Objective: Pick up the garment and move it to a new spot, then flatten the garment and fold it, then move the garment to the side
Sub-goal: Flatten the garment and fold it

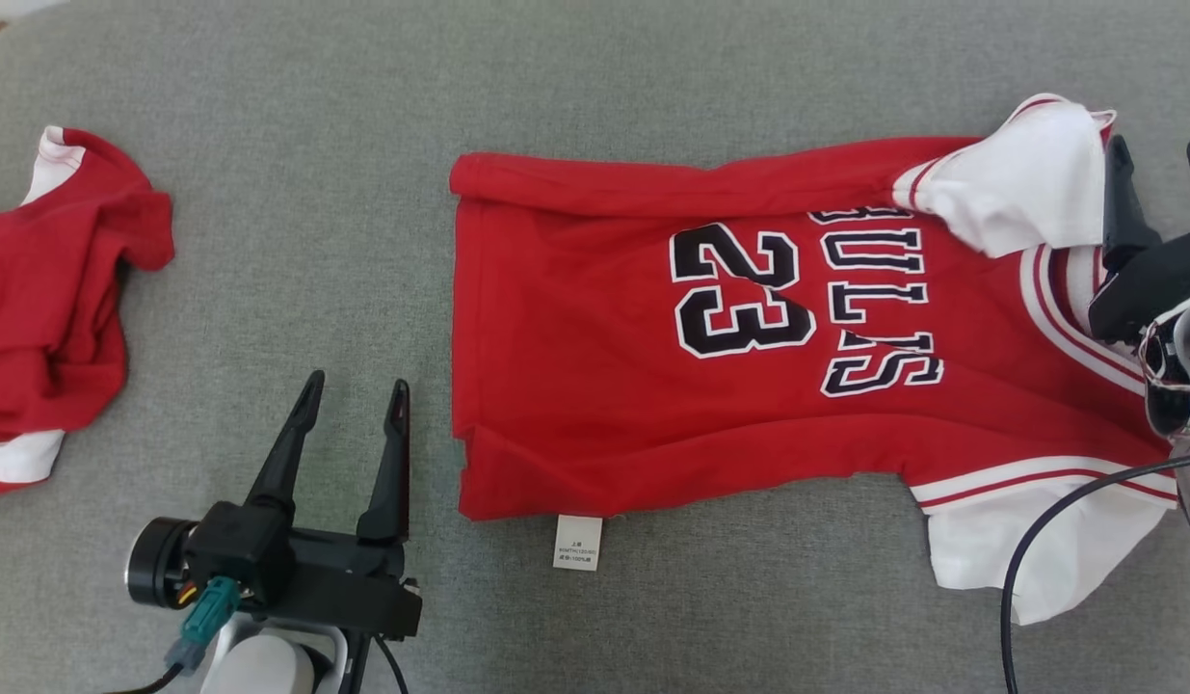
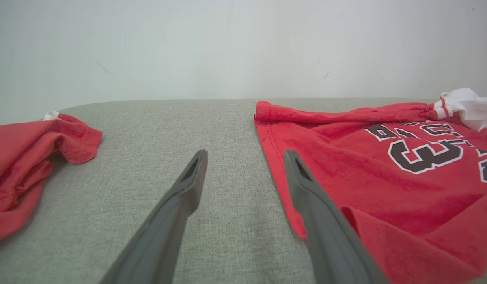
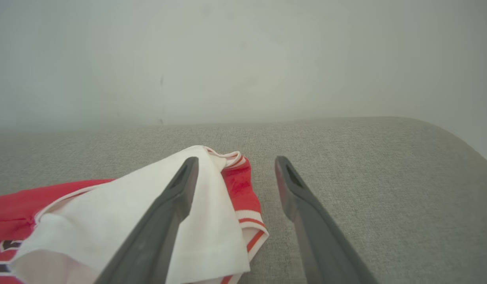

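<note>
Seemingly mid-fold, the Bulls jersey (image 1: 604,386) lies with its far edge turned in, left pincer (image 1: 357,383) and right pincer (image 1: 1159,145) both gaping empty, so the near edge likely needs gripping next.

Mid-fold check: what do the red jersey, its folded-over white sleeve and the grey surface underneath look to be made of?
The red jersey looks like soft matte knit, probably cotton: it creases and its edge rolls. The folded-over white sleeve seems thinner matte cloth, crumpled, with striped trim. The grey surface is coarse woven fabric, visibly grainy, perhaps padded.
</note>
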Controlling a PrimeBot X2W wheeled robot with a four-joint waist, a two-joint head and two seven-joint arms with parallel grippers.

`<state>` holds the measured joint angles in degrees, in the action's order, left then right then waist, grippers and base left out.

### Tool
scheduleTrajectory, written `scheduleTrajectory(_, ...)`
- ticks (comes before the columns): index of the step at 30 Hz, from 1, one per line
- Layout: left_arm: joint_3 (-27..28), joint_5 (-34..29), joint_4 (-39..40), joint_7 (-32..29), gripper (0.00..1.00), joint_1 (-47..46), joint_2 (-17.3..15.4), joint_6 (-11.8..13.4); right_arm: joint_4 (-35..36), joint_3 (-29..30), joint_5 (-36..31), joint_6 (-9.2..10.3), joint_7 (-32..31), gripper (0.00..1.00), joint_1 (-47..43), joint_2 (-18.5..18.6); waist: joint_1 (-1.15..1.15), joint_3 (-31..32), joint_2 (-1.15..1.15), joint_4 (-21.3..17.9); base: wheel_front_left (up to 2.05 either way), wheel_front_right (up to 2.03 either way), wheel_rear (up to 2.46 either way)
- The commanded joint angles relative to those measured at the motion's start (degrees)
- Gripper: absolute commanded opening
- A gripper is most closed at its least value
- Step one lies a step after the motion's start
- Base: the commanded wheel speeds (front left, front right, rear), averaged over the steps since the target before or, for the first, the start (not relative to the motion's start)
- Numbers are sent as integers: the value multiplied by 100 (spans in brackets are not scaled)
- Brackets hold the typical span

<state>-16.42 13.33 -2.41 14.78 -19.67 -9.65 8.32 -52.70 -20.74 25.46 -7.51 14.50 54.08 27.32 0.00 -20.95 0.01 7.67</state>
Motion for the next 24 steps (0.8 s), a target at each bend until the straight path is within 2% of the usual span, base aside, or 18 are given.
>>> scheduleTrajectory(1,53,-70,-27,39,100,72,-37,2,-9,40,41,4,54,100,-140,-52,0,114,-1,-84,0,0,0)
scheduleTrajectory(4,113,-57,-55,39,100,179,-84,17,175,246,36,4,85,100,-363,-111,0,271,-1,-183,0,0,0)
scheduleTrajectory(13,298,27,-40,2,100,620,-293,116,1927,1004,-474,4,80,100,-1846,-526,0,862,-1,-506,0,0,0)
scheduleTrajectory(19,342,60,88,-133,100,943,-408,186,2991,1117,-858,4,61,100,-2969,-901,0,1204,-1,-632,0,0,0)
scheduleTrajectory(24,344,98,251,-246,100,1237,-476,240,3971,1262,-1161,4,-276,100,-3943,-1227,0,1454,-1,-673,0,0,0)
